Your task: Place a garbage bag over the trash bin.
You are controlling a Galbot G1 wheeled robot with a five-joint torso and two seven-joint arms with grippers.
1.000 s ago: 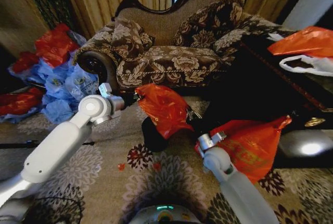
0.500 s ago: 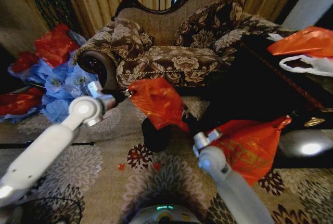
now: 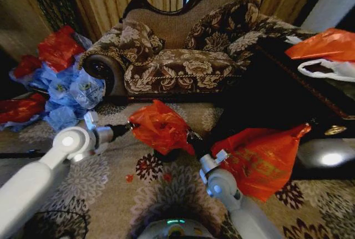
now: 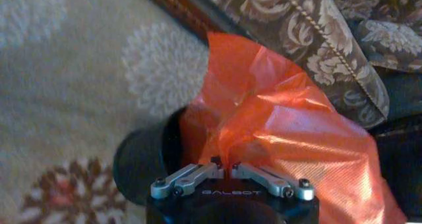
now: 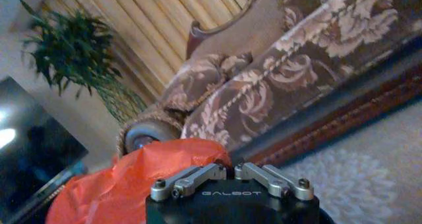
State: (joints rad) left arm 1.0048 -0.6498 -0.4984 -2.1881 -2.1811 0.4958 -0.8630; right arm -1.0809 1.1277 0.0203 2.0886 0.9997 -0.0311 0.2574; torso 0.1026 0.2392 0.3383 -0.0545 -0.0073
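The garbage bag [image 3: 161, 128], thin, shiny red-orange plastic, is stretched between my two grippers above the carpet in front of the sofa. My left gripper [image 3: 130, 126] is shut on its left edge; in the left wrist view the fingertips [image 4: 218, 160] pinch a fold of the bag [image 4: 290, 130]. On the right edge, my right gripper [image 3: 194, 137] is shut on the bag [image 5: 132, 179]. The trash bin [image 4: 142, 159], black and round, stands under the bag. In the head view the bag hides most of the bin [image 3: 168, 153].
A brown floral sofa [image 3: 183, 56] stands just behind. A larger orange bag with print [image 3: 266, 161] lies at the right by a dark table [image 3: 288, 95]. Red and blue bags [image 3: 61, 84] are piled at the left. Patterned carpet [image 3: 111, 183] lies in front.
Both grippers have come down and toward me with the garbage bag. It hung above the trash bin before and now sits low over the bin's top.
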